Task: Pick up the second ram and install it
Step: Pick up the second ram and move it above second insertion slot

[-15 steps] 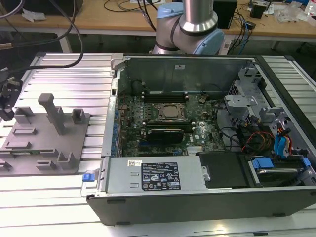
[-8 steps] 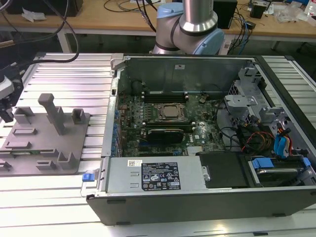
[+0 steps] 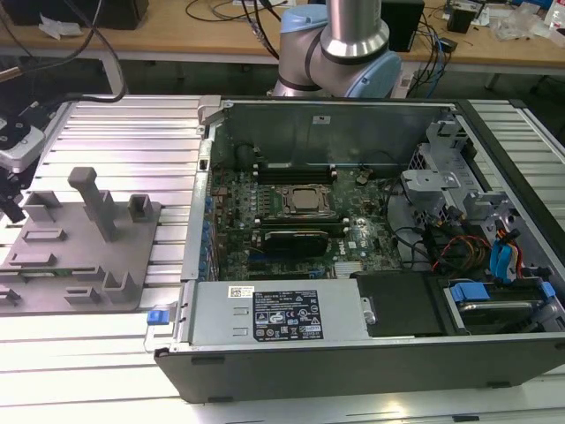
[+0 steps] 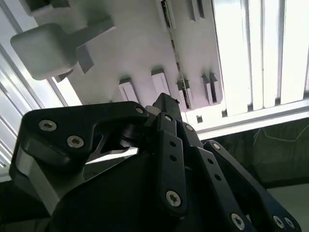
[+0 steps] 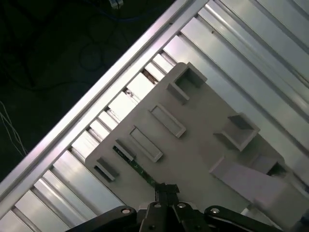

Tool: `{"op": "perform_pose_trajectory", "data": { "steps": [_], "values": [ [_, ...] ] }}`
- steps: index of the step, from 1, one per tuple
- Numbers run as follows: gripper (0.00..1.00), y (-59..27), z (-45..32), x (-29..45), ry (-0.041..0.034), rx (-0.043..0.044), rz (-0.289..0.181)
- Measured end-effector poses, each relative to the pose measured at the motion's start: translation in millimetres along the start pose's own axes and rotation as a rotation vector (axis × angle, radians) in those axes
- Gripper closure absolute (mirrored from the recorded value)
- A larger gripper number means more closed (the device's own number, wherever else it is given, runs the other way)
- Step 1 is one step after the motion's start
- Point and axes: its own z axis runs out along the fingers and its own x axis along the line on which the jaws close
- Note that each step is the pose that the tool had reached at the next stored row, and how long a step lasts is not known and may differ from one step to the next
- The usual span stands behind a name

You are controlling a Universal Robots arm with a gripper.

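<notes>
The second ram is a thin green strip standing on edge in the grey fixture. It also shows in the second wrist view, running between the fixture's small slot blocks. My gripper hangs above one end of the strip, apart from it. Its fingers are shut together with nothing between them, and they appear as one dark tip in the second wrist view. In the exterior view the fixture lies at the left, and the end of my arm is at the left edge above it.
An upright post stands on the fixture, close to my gripper's path. An open computer case with its motherboard sits to the exterior view's right of the fixture. The ribbed aluminium table carries both. The arm's base is behind the case.
</notes>
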Motion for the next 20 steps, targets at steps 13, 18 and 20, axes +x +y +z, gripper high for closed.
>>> {"op": "perform_pose_trajectory", "data": {
  "steps": [13,18,20],
  "values": [
    [0.92,-0.3,6.5,0.0,0.0161,-0.0012,-0.360],
    [0.92,-0.4,9.3,0.0,0.0226,-0.0017,-0.505],
    [0.92,-0.4,10.1,0.0,0.0244,-0.0018,-0.543]
  ]
}}
